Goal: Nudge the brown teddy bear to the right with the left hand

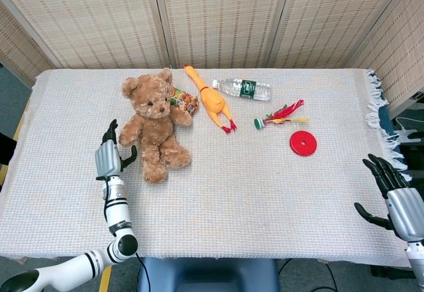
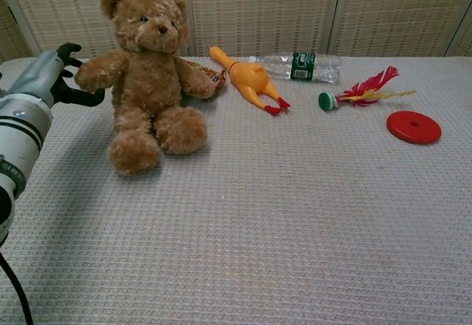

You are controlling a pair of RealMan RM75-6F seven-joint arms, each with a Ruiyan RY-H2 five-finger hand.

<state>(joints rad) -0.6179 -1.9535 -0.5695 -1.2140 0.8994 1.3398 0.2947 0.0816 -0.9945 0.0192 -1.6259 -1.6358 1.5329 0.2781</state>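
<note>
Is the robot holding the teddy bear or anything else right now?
No, nothing is held. The left robot hand is open beside the teddy bear; the right robot hand is open too.

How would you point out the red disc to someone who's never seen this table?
Start at the table's right half, near the fringed edge. In front of the feathered shuttlecock lies the red disc. It is the only flat, round, all-red thing there.
</note>
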